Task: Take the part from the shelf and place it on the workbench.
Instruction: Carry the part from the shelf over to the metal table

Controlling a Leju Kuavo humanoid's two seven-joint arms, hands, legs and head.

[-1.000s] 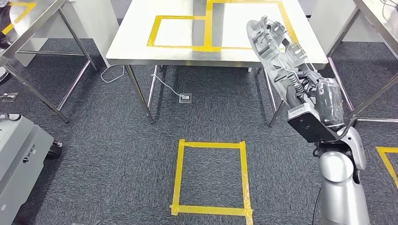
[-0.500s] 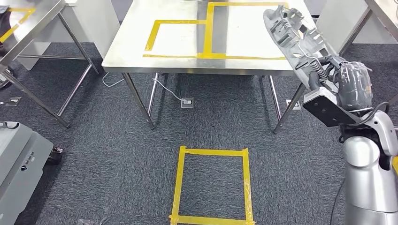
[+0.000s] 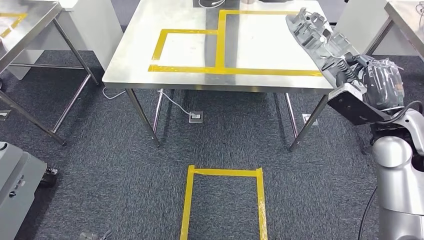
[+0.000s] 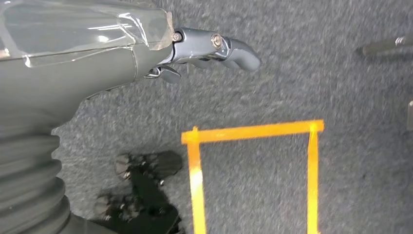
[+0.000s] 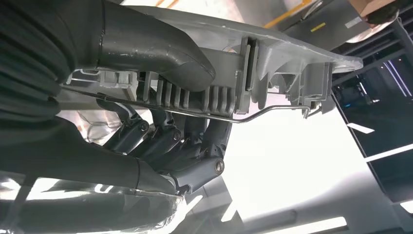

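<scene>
My right hand (image 3: 372,80) grips a long grey ribbed plastic part (image 3: 320,42), holding it tilted over the right front corner of the steel workbench (image 3: 260,50). In the right wrist view the thumb (image 5: 151,48) lies across the part (image 5: 272,63) and the fingers (image 5: 195,141) curl under it; a thin wire rod runs along the part. The workbench top carries yellow tape rectangles (image 3: 220,40). My left hand (image 4: 204,48) hangs over the carpet with its fingers loosely curled and nothing in them.
A yellow tape square (image 3: 225,205) marks the dark carpet in front of the workbench. Another steel table (image 3: 30,25) stands at the left and one (image 3: 405,15) at the right. A grey machine (image 3: 15,185) sits at the lower left. A cable and floor socket (image 3: 196,117) lie under the bench.
The camera has moved closer to the workbench, so the floor square has slid down the picture. My right hand with the part has shifted right, still at the bench's right edge.
</scene>
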